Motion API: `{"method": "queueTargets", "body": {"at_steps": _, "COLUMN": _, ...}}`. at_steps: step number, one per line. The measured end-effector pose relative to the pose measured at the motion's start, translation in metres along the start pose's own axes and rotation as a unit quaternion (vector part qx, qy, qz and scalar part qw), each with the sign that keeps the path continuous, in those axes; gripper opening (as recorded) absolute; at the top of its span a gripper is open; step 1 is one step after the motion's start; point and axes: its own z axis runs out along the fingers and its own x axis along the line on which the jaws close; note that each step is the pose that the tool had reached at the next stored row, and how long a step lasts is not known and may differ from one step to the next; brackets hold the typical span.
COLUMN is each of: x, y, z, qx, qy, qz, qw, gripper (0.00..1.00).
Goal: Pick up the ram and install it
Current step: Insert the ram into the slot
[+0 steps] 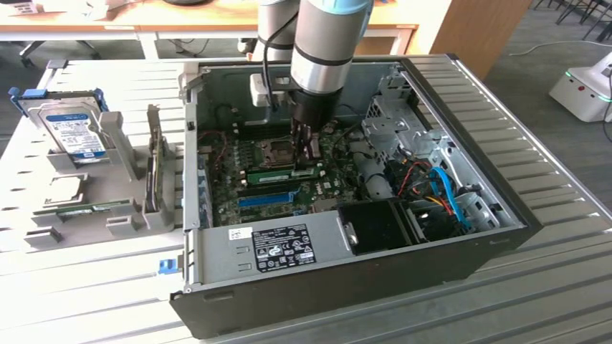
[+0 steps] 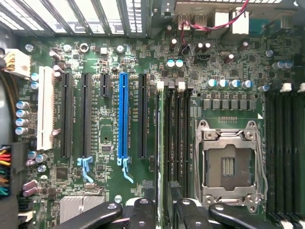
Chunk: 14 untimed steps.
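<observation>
Exterior view: hard drive [image 1: 74, 132] on the desk [image 1: 77, 287] at the view's left. Inside the open case [image 1: 402, 279], the ram [image 1: 272, 175] sits edge-up among the motherboard slots. My end effector [image 1: 308, 159] is at its right-hand end; gripping or loose, I cannot tell.

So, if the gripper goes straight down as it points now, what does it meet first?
Most likely the thin green ram stick at the black memory slots beside the silver processor socket; the gap under the gripper is unclear.
</observation>
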Motion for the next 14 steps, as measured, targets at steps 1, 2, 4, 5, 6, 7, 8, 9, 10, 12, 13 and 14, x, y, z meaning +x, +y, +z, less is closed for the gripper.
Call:
{"method": "queueTargets", "body": {"at_steps": 1, "x": 0.000, "y": -0.0001, "z": -0.0020, "qx": 0.0000, "qy": 0.0000, "qz": 0.000, "qw": 1.0000, "gripper": 0.25}}
{"method": "queueTargets", "body": {"at_steps": 2, "x": 0.000, "y": -0.0002, "z": -0.0038, "qx": -0.0001, "qy": 0.0000, "qz": 0.000, "qw": 1.0000, "gripper": 0.25}}
{"method": "queueTargets", "body": {"at_steps": 4, "x": 0.000, "y": -0.0004, "z": -0.0079, "qx": -0.0001, "qy": -0.0001, "qz": 0.000, "qw": 1.0000, "gripper": 0.25}}
{"method": "queueTargets", "body": {"at_steps": 5, "x": 0.000, "y": -0.0004, "z": -0.0103, "qx": -0.0001, "qy": 0.0000, "qz": 0.000, "qw": 1.0000, "gripper": 0.25}}
{"method": "queueTargets", "body": {"at_steps": 6, "x": 0.000, "y": -0.0006, "z": -0.0127, "qx": -0.0002, "qy": 0.0000, "qz": 0.000, "qw": 1.0000, "gripper": 0.25}}
{"method": "queueTargets", "body": {"at_steps": 7, "x": 0.000, "y": -0.0005, "z": -0.0147, "qx": -0.0002, "qy": 0.0000, "qz": 0.000, "qw": 1.0000, "gripper": 0.25}}
{"method": "queueTargets", "body": {"at_steps": 8, "x": -0.001, "y": -0.0006, "z": -0.0165, "qx": -0.0002, "qy": 0.0000, "qz": 0.000, "qw": 1.0000, "gripper": 0.25}}
{"method": "queueTargets", "body": {"at_steps": 9, "x": -0.001, "y": -0.0007, "z": -0.0184, "qx": -0.0002, "qy": 0.0000, "qz": 0.000, "qw": 1.0000, "gripper": 0.25}}
{"method": "queueTargets", "body": {"at_steps": 10, "x": -0.001, "y": -0.0007, "z": -0.0204, "qx": -0.0002, "qy": 0.0000, "qz": 0.000, "qw": 1.0000, "gripper": 0.25}}
{"method": "queueTargets", "body": {"at_steps": 12, "x": -0.001, "y": -0.0006, "z": -0.0249, "qx": -0.0002, "qy": 0.0000, "qz": 0.000, "qw": 1.0000, "gripper": 0.25}}
{"method": "queueTargets", "body": {"at_steps": 13, "x": -0.001, "y": -0.0005, "z": -0.0271, "qx": -0.0002, "qy": 0.0000, "qz": 0.000, "qw": 1.0000, "gripper": 0.25}}
{"method": "queueTargets", "body": {"at_steps": 14, "x": -0.001, "y": -0.0005, "z": -0.0296, "qx": -0.0002, "qy": 0.0000, "qz": 0.000, "qw": 1.0000, "gripper": 0.25}}
